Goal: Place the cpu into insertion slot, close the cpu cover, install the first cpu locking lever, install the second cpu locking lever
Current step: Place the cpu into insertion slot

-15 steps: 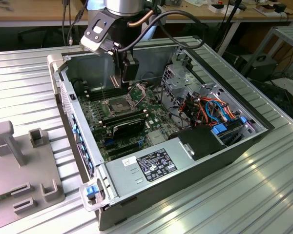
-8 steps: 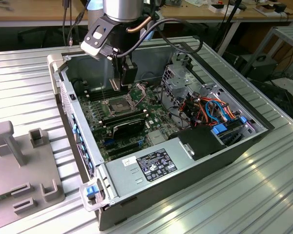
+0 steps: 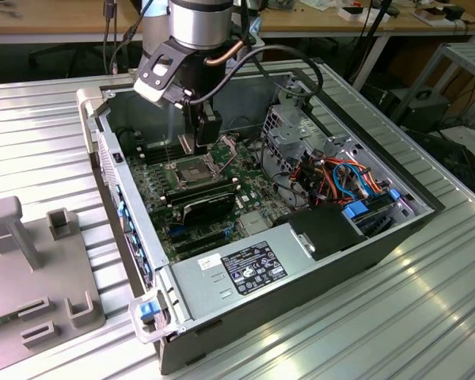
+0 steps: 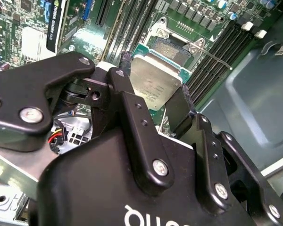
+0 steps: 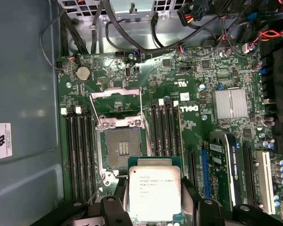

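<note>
My gripper [image 5: 154, 203] is shut on the cpu [image 5: 154, 190], a flat square chip with a dull silver top, held by two opposite edges between the black fingers [image 4: 128, 92]. The chip hangs above the board, just beside the insertion slot [image 5: 120, 148], whose dark pin field lies bare inside a silvery rim. The cpu cover [image 5: 115, 100] is swung open, away from the slot. Thin wire levers [image 4: 218, 59] stand free along the socket's sides. In the exterior view the gripper [image 3: 196, 144] reaches down into the open computer case over the slot [image 3: 191, 169].
Black memory slots [image 5: 80, 150] flank the socket on both sides. A graphics card [image 3: 208, 204], a silver heatsink [image 5: 230, 103], bundled cables [image 3: 340, 174] and the power supply [image 3: 245, 269] fill the case. A grey fixture [image 3: 32, 261] sits at the exterior view's left.
</note>
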`<state>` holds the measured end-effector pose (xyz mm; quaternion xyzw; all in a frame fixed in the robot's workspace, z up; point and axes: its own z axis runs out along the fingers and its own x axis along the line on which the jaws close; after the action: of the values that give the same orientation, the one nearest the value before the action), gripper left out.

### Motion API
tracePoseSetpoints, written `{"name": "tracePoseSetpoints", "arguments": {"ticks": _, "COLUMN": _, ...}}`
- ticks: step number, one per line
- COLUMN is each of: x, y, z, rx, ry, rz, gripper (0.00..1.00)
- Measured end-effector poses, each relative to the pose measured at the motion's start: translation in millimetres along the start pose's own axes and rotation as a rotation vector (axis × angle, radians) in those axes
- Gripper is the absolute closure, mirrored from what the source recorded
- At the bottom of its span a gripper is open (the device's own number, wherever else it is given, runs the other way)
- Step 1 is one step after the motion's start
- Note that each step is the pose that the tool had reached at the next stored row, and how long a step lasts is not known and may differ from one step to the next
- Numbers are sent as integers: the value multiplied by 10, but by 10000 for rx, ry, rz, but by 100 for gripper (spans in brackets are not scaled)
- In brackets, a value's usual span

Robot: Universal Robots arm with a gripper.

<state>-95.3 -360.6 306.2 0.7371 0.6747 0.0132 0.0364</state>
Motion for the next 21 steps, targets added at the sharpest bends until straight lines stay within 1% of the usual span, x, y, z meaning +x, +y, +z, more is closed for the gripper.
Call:
{"name": "tracePoseSetpoints", "arguments": {"ticks": 3, "x": 12, "y": 10, "z": 58, "rx": 4, "ry": 0, "rz": 0, "gripper": 45}}
{"name": "tracePoseSetpoints", "arguments": {"ticks": 6, "x": 15, "y": 13, "z": 96, "rx": 7, "ry": -1, "rz": 1, "gripper": 45}}
{"name": "tracePoseSetpoints", "arguments": {"ticks": 21, "x": 17, "y": 13, "z": 115, "rx": 7, "ry": -1, "rz": 0, "gripper": 45}}
